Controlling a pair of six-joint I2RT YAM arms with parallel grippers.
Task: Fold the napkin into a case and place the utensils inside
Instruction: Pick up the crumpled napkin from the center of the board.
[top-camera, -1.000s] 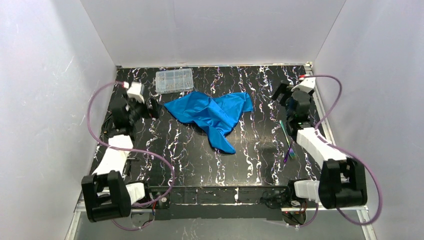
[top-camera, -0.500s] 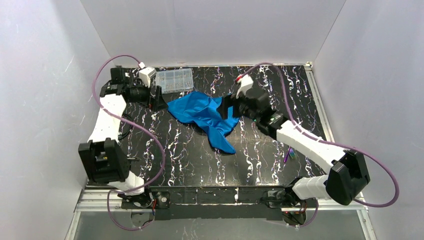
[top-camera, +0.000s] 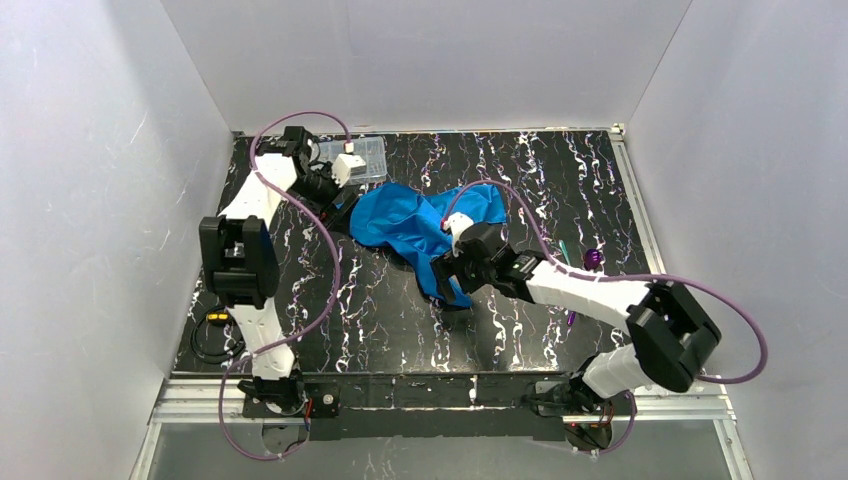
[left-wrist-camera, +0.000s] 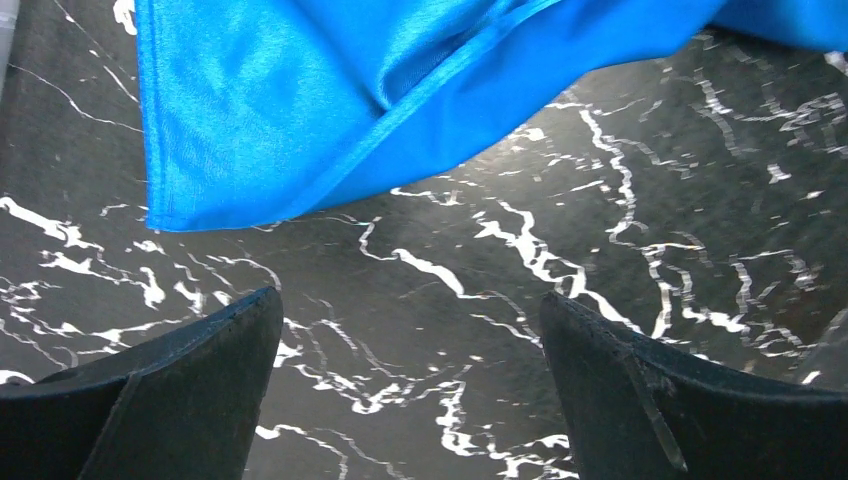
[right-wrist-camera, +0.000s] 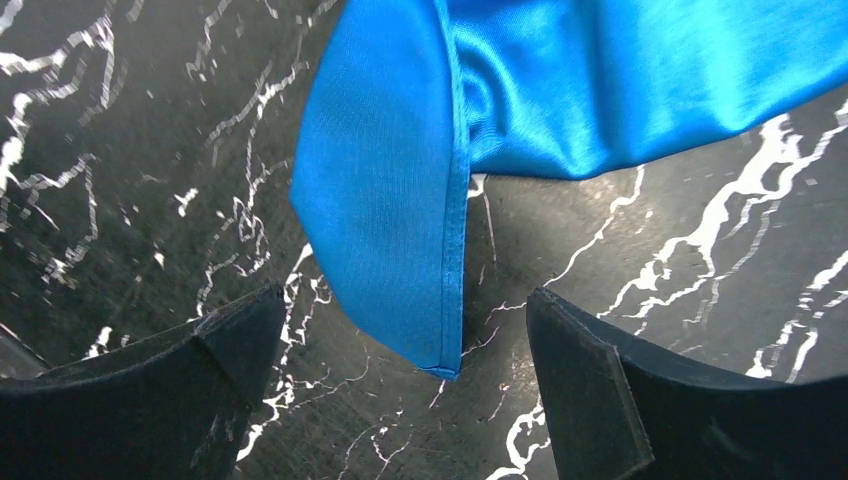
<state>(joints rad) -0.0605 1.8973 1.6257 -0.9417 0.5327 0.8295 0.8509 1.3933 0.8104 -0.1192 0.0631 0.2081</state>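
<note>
1. Black table (top-camera: 560, 180), white marble veining, hard, flat and glossy. Looks like a good surface to drag cloth flat on.
2. Napkin (top-camera: 420, 225): bright blue, thin, satin sheen, stitched hem. It lies crumpled mid-table, toward the far side, with overlapping folds and a pointed tail toward the near edge. No case folded yet. Step in hand, as judged: take two corners and spread it square before any fold.
3. Clear box (top-camera: 365, 152): rigid plastic with compartments, at the far edge just beyond the napkin's left end. Pulls should go away from it.
4. Left gripper (left-wrist-camera: 405, 305): jaws wide apart, nothing held, at the napkin's far-left end. The hemmed corner sits ahead of the fingers and off to one side, not between them. It should be centred on that corner first, and only one layer pinched.
5. Right gripper (right-wrist-camera: 402, 300): jaws also wide, nothing held, at the near tail. The corner tip lies in the gap between the fingers. Height above the cloth is hard to tell. Best to come straight down and close on the hem, which is thicker and probably less slippery than the satin face. Then pull the corners apart slowly, since thin cloth slips.
6. Utensils (top-camera: 593, 259): small, thin, metallic purple and green plastic, on the table right of the napkin, partly hidden by the right arm (top-camera: 585, 288). Untouched, for later.
</note>
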